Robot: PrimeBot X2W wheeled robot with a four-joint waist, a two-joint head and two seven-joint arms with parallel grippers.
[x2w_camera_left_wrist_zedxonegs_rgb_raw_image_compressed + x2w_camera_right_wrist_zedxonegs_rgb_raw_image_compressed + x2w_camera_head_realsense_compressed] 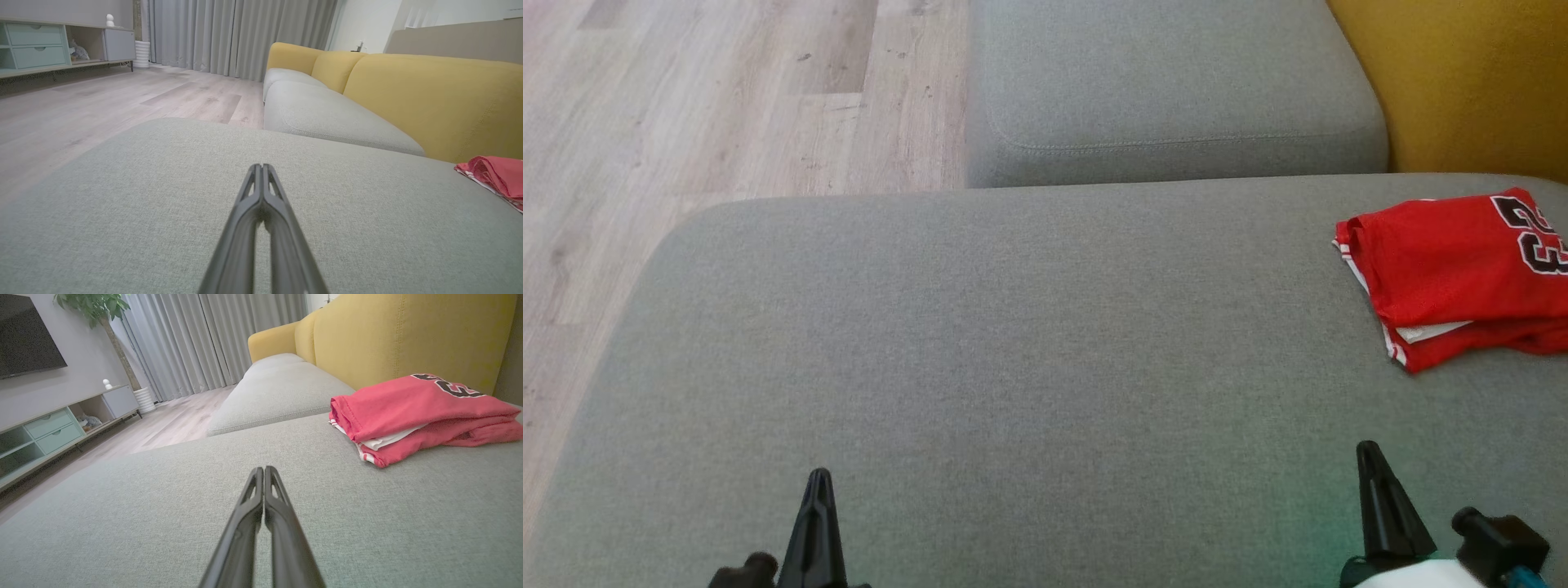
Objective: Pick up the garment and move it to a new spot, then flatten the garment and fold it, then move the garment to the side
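The garment [1462,273] is a red jersey with white trim and black numbers, lying folded at the right edge of the grey sofa cushion [1013,343], close to the yellow backrest [1462,73]. It also lies at the right in the right wrist view as the garment [416,416], and a corner of the garment [496,175] peeks in on the left wrist view. My left gripper [818,475] is shut and empty at the cushion's near left. My right gripper [1368,449] is shut and empty at the near right, well short of the jersey. Both pairs of fingers press together, left gripper [261,166] and right gripper [264,468].
A second grey seat cushion [1168,90] lies beyond the first. Pale wood floor [727,98] runs along the left. A low cabinet with drawers [36,45], grey curtains [237,36] and a potted plant [94,306] stand farther off in the room.
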